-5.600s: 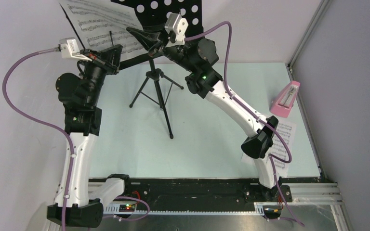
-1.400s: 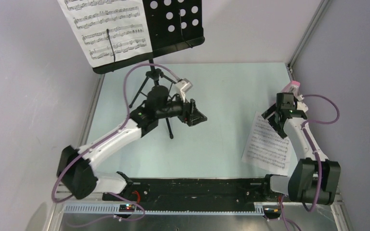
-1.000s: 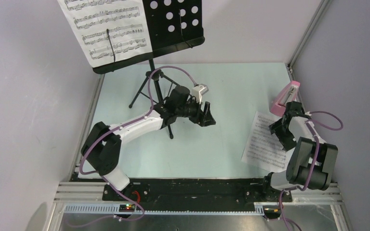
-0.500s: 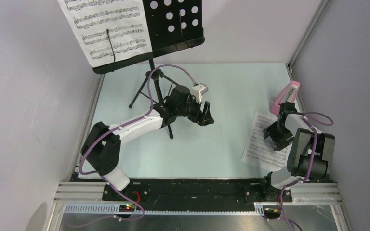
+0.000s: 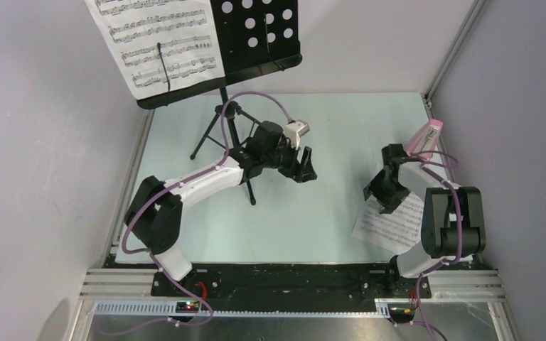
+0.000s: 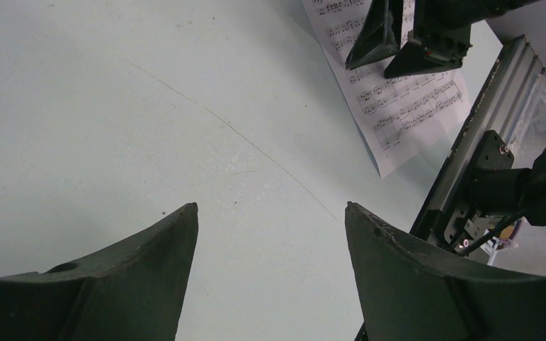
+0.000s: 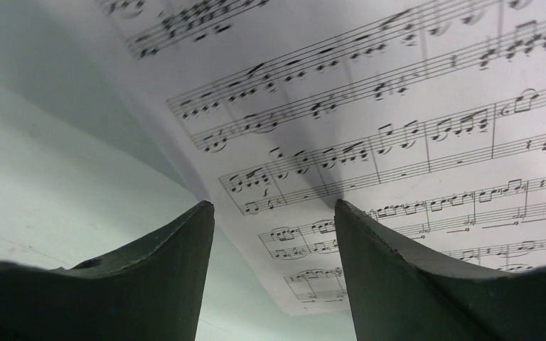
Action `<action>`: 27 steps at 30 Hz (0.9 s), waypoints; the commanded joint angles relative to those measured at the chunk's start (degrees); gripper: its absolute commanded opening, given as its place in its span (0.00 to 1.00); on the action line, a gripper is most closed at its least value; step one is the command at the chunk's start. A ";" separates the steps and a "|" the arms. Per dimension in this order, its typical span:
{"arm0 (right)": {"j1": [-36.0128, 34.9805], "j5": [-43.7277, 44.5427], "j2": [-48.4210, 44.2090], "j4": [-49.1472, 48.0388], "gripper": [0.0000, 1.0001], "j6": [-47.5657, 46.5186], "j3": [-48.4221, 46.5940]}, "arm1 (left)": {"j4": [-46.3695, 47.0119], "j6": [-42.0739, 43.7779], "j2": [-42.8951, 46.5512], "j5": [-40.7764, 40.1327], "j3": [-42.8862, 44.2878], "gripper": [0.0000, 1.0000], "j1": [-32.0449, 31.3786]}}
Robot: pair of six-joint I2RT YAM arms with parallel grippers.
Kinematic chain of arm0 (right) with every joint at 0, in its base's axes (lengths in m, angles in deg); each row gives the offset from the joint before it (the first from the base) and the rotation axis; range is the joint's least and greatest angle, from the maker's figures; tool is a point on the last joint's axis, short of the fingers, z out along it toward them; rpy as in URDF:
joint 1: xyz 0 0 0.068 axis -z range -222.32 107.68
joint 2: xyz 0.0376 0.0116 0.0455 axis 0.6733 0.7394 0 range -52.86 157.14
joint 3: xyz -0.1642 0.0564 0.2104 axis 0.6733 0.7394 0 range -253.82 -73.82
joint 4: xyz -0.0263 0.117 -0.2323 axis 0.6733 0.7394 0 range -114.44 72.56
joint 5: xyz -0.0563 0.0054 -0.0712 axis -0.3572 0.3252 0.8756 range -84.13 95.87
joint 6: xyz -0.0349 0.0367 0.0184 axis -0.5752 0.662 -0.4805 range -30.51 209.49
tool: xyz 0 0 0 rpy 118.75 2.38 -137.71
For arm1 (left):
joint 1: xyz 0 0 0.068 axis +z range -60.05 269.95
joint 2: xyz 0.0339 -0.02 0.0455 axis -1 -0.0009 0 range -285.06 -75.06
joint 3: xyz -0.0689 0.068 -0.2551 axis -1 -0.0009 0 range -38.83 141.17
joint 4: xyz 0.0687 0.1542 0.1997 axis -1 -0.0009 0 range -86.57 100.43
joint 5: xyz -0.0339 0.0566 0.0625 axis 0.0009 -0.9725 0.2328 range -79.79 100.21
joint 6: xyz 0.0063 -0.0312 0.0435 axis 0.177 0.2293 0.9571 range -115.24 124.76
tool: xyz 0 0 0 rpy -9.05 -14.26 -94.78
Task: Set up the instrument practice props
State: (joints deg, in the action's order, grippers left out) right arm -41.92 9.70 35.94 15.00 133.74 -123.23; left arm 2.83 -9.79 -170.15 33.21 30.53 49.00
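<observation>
- While the left hand (image 5: 302, 168) hovers above the middle of the pale bench (image 5: 327, 220), its fingers (image 6: 149, 284) stand wide apart with nothing between them.
- Toward the far left of the bench, the black music stand (image 5: 259, 32) stands on its tripod legs, just behind the left arm. Its hole-punched desk tilts toward the overhead camera.
- One printed page (image 5: 160, 42) rests on the left half of that desk, with a thin black wire arm lying across its lower part.
- A second, loose sheet (image 5: 387, 227) lies on the bench at the near right. Its left edge curls up off the surface, with a shadow under it.
- The right hand (image 5: 382, 193) sits low at that raised edge with its fingers (image 7: 398, 284) parted, and the edge of the loose sheet runs across the gap just ahead of the tips. Whether the tips touch the paper I cannot tell.
- The pink metronome (image 5: 430, 132) stands near the far right edge of the bench, just behind the right arm and partly hidden by it.
</observation>
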 commanded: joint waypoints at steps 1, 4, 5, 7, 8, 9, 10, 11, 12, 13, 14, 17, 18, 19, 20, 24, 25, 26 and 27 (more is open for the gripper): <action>-5.60 7.42 0.44 2.61 0.67 -1.61 -4.36 | 0.02 -1.75 -2.59 3.58 3.97 0.79 0.29; -5.77 10.11 -1.02 3.54 0.67 -2.17 -5.72 | 0.10 -5.19 -5.95 7.35 7.41 0.77 -0.30; -5.50 10.09 -1.66 3.67 0.66 -2.29 -6.06 | 0.47 -7.37 -7.91 8.13 8.13 0.77 -0.59; -4.47 9.50 -2.59 4.24 0.64 -2.71 -7.46 | 2.34 -11.39 -10.82 10.62 9.59 0.76 -1.59; -3.82 9.29 -3.35 4.28 0.63 -3.30 -8.20 | 3.21 -13.05 -12.69 11.57 10.05 0.76 -2.42; -3.47 9.00 -3.75 4.48 0.63 -3.43 -8.58 | 4.83 -16.00 -13.64 12.08 10.16 0.76 -2.93; -2.53 8.78 -4.43 4.92 0.63 -3.68 -9.03 | 5.73 -18.49 -15.35 13.28 10.33 0.75 -3.97; -2.00 8.35 -4.82 5.28 0.61 -3.79 -9.08 | 6.89 -19.64 -16.07 13.55 10.30 0.75 -4.49; -1.20 8.23 -5.33 6.37 0.59 -3.53 -9.14 | 9.02 -21.69 -17.36 14.17 10.05 0.74 -5.68; -0.01 8.06 -5.45 7.02 0.56 -3.45 -9.09 | 9.80 -22.60 -17.96 14.48 9.94 0.74 -6.36; 1.61 8.09 -5.82 8.17 0.54 -3.33 -8.52 | 10.67 -24.12 -19.09 14.67 9.85 0.73 -7.77; 4.65 7.31 -7.26 9.42 0.45 -2.61 -5.59 | 11.39 -27.46 -20.90 14.57 9.88 0.69 -10.07; 6.20 6.84 -8.58 9.29 0.44 -2.33 -3.54 | 12.61 -30.08 -21.38 14.43 9.11 0.69 -10.81; 7.51 5.78 -9.40 8.87 0.42 -2.24 -2.51 | 13.88 -31.72 -21.59 14.37 8.42 0.68 -11.45; 8.12 5.41 -10.96 8.66 0.42 -2.06 -0.60 | 16.92 -34.24 -21.86 14.27 6.68 0.68 -11.75; 9.32 3.08 -13.90 7.58 0.40 -1.37 2.52 | 20.58 -37.47 -23.25 13.77 4.22 0.68 -13.30; 9.41 1.87 -14.08 7.23 0.40 -1.19 3.03 | 20.94 -37.92 -23.63 13.81 4.08 0.68 -13.64; 9.47 1.26 -14.24 7.01 0.39 -0.83 3.24 | 21.63 -38.82 -24.37 13.77 3.84 0.68 -13.81; 9.51 0.12 -14.39 6.47 0.38 -0.52 3.54 | 21.95 -39.30 -24.71 13.37 3.76 0.68 -14.18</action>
State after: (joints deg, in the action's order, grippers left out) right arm -32.61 13.57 23.41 22.50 131.51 -120.34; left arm 19.40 -43.99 -192.84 46.46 34.88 35.27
